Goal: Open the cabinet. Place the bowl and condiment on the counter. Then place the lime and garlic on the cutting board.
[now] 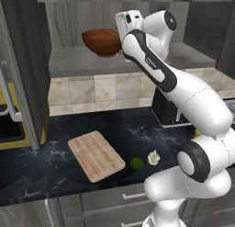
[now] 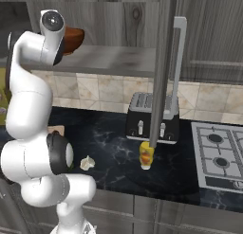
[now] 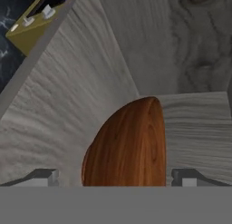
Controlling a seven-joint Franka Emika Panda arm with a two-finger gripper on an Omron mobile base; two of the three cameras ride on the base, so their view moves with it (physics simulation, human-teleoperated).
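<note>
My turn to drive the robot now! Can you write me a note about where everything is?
Gripper: open, jaws on either side of the bowl, not closed.
Cabinet: open; bowl on its shelf.
Yellow bottle: already on the counter, by the toaster.
Lime and garlic: on the counter beside the cutting board.
Left: bowl down, then lime and garlic onto the board.

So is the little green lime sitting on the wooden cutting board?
No, the lime lies on the black counter just past the corner of the cutting board, next to the garlic.
</note>
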